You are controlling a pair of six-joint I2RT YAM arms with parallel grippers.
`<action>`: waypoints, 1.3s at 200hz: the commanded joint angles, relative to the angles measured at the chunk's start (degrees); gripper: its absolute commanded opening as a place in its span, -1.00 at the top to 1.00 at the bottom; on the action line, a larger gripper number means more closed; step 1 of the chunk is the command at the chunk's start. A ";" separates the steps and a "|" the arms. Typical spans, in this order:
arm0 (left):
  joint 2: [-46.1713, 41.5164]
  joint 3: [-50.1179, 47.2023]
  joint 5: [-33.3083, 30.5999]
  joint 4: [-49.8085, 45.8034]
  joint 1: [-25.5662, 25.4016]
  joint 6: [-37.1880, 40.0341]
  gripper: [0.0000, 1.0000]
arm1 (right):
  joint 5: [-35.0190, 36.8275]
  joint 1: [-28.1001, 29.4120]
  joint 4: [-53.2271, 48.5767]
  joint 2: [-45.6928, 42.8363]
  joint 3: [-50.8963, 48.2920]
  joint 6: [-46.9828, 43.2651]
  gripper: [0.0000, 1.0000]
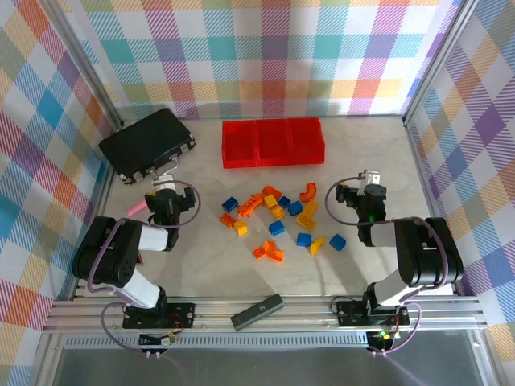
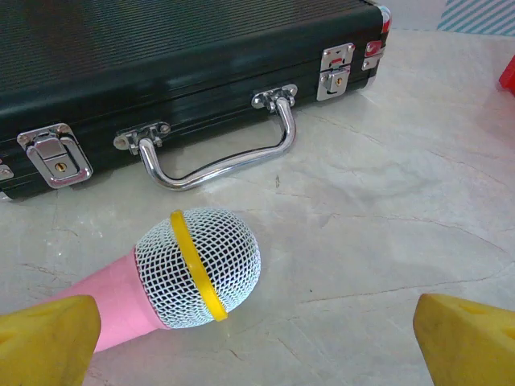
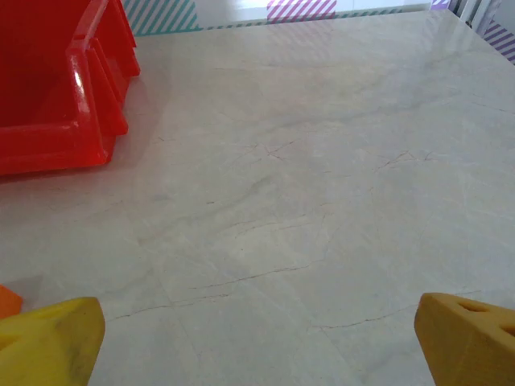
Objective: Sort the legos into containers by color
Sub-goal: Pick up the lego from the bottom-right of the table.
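- The left claw is standing wide apart, holding nothing. In its wrist view the 2 yellow fingers are sitting at the bottom corners of the frame, with part of the toy microphone and bare surface between them.
- The right claw is also gaping wide and gripping nothing. In its own view its yellow fingers are hovering over pale, veined surface.
- The legos are lying loose on the surface between the 2 claws, to the right of the left claw and to the left of the right claw. They are blue, orange and yellow, scattered in 1 cluster, some touching, some apart.
- An orange brick is peeking in at the left edge of the right wrist view, just beside the left finger.
- The containers, 3 red bins joined in a row, are sitting beyond the legos. They are ahead and to the right of the left claw, and ahead and to the left of the right claw, where a red corner is showing.
- A toy microphone with a pink handle, a mesh head and a yellow band is lying just ahead of the left claw, near its left finger.
- A black case with silver latches and a metal handle is lying beyond the microphone, well ahead of the left claw.
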 commanded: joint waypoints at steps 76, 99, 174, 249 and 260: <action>0.31 0.32 0.79 1.79 0.50 0.23 -1.00 | -0.46 -0.17 1.87 -0.16 0.12 -0.09 -0.98; 0.38 0.25 0.78 1.79 0.45 0.25 -0.99 | -0.46 -0.20 1.87 -0.14 0.11 -0.16 -0.98; 0.21 -0.42 0.76 2.82 0.42 0.34 -1.00 | -0.26 -0.20 2.68 -0.39 -0.41 -0.08 -0.98; -12.67 -2.43 -1.59 -3.97 -1.29 1.59 -0.99 | -1.97 -0.25 10.90 -4.36 -6.62 -0.79 -0.98; -18.24 -1.63 -2.78 -9.16 -1.92 0.75 -0.99 | 1.00 -0.22 4.98 -8.39 -5.73 0.29 -0.98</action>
